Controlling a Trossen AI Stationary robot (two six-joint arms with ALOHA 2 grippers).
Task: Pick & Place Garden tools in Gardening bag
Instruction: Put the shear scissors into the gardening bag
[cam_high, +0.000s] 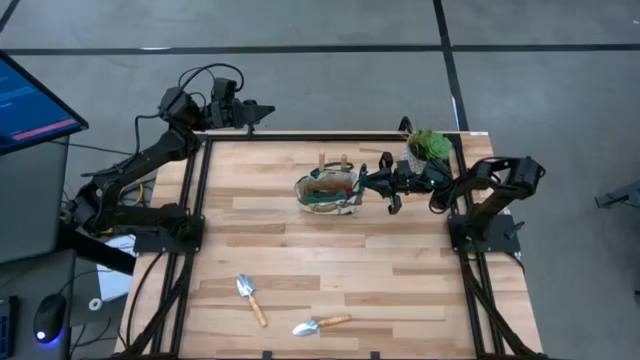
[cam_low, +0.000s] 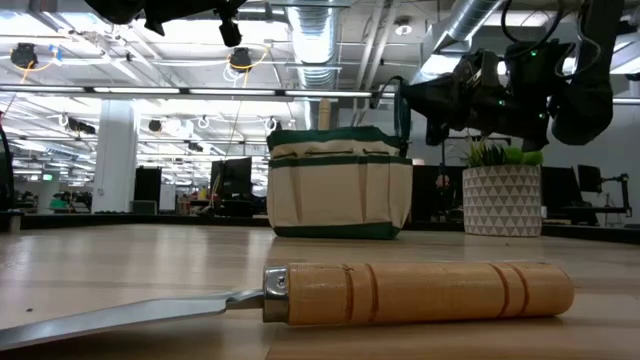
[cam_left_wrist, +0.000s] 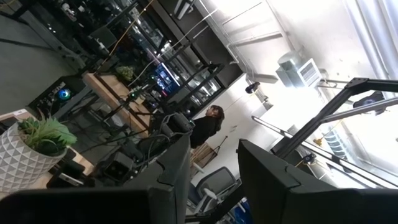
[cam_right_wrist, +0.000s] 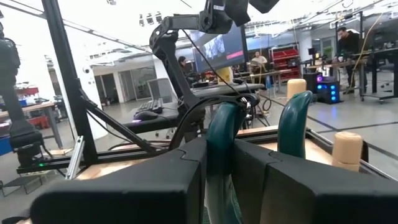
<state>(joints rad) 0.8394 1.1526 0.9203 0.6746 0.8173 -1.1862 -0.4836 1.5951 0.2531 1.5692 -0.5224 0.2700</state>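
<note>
Bag: you have one beige bag (cam_high: 329, 190) with green trim, upright toward the far side of the counter (cam_high: 330, 260), mouth up.
In the bag: two wooden handle ends (cam_high: 333, 161) stick up at its far rim; the high view shows more items inside, too tangled for you to count.
Trowels on the counter: two. One (cam_high: 250, 298) lies near the front, left of centre; the other (cam_high: 320, 324) lies just right of it, nearer the front edge. They are apart from each other and well apart from the bag.
Plant: one green plant in a white pot (cam_high: 427, 150) at the far right corner.
Right gripper (cam_high: 366, 183): it sits at the bag's right rim. In its wrist view your fingers (cam_right_wrist: 186, 168) are closed on a green bag handle (cam_right_wrist: 221, 143); the second green handle stands just beside.
Left gripper (cam_high: 262, 115): raised beyond the counter's far left corner, slightly open, holding nothing.
</note>
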